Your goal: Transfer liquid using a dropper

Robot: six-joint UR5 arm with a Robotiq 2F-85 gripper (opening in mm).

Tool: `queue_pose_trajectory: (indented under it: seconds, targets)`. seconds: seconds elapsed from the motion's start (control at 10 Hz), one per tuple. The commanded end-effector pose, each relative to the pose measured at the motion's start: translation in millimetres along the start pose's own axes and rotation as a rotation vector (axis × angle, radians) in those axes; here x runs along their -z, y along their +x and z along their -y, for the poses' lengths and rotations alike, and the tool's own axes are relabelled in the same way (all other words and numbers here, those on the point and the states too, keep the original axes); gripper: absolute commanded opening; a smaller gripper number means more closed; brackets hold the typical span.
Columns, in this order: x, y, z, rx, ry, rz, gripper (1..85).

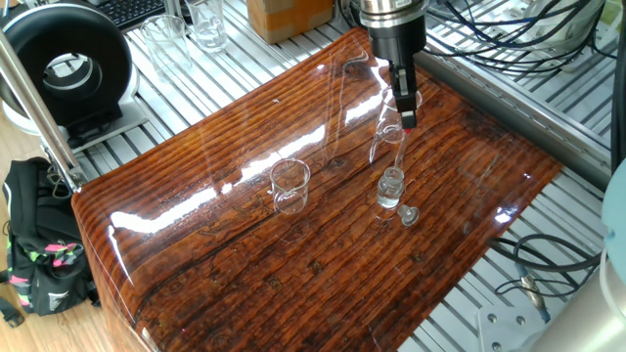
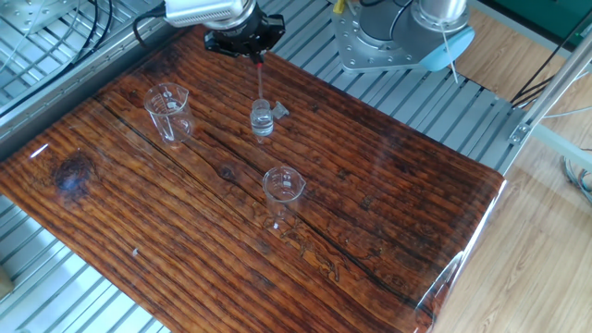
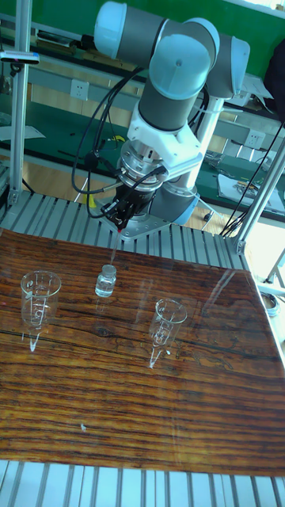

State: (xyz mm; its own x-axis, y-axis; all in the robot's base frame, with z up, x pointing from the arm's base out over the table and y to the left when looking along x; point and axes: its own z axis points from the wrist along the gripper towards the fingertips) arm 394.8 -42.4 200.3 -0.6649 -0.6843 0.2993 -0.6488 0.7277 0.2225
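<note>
Tall fixed view, one pincer (image 3: 120,224) pinching one dropper (image 3: 115,248), two beakers (image 3: 39,291), one vial (image 3: 106,281).

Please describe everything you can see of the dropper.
The dropper is a thin clear tube with a small red bulb on top. The gripper is shut on the bulb and holds it almost upright. Its lower end points down at the mouth of the small glass bottle; whether the tip is inside cannot be told.

Grey arm (image 3: 178,59) with pale-blue joint caps; black cables; black gripper (image 3: 120,224).
</note>
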Motion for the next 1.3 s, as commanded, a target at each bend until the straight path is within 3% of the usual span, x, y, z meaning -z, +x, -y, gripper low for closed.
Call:
queue_pose_trajectory:
  seconds: [0.0,1.2]
  targets:
    - [-0.9,-3.3,-1.1,0.0,-0.008,0.01,1.7]
    - [-19.5,-12.9,8.0,-0.004,-0.013,0.011,1.7]
